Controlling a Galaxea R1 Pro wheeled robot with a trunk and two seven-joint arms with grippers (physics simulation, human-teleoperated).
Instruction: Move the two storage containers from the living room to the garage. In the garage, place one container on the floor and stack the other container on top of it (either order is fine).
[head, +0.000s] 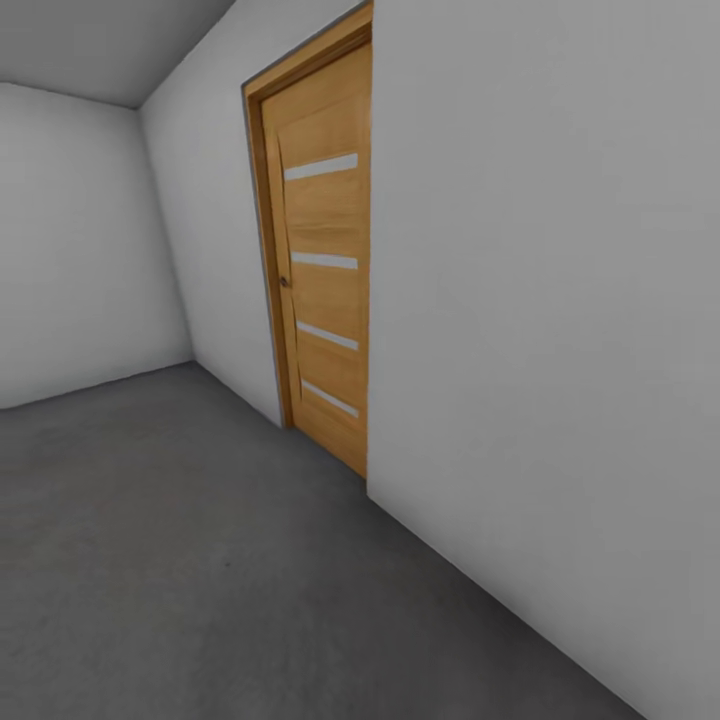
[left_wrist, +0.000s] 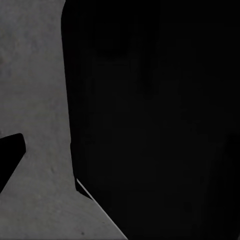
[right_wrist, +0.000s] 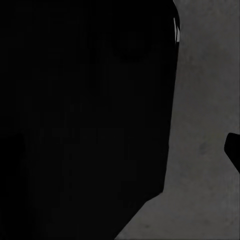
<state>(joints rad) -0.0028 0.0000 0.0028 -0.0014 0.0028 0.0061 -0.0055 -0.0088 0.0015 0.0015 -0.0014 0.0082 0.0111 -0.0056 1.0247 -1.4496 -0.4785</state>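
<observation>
I am in the garage, a bare room with pale grey-white walls (head: 560, 330) and a dark grey concrete floor (head: 200, 560). The two storage containers and the living room are out of view. In the left wrist view a large black shape (left_wrist: 155, 120) blocks most of the picture, with speckled floor (left_wrist: 35, 90) beside it and a small black fingertip (left_wrist: 10, 155) at the edge. The right wrist view is much the same: a black mass (right_wrist: 85, 115), grey floor (right_wrist: 200, 150) and a black tip (right_wrist: 234, 150) at the border. The jaws' state cannot be made out.
A closed light-wood door (head: 325, 270) with several narrow frosted strips sits in the wall ahead, set back behind a jutting wall corner (head: 370, 300). Open concrete floor stretches to the left toward the far wall (head: 70, 250).
</observation>
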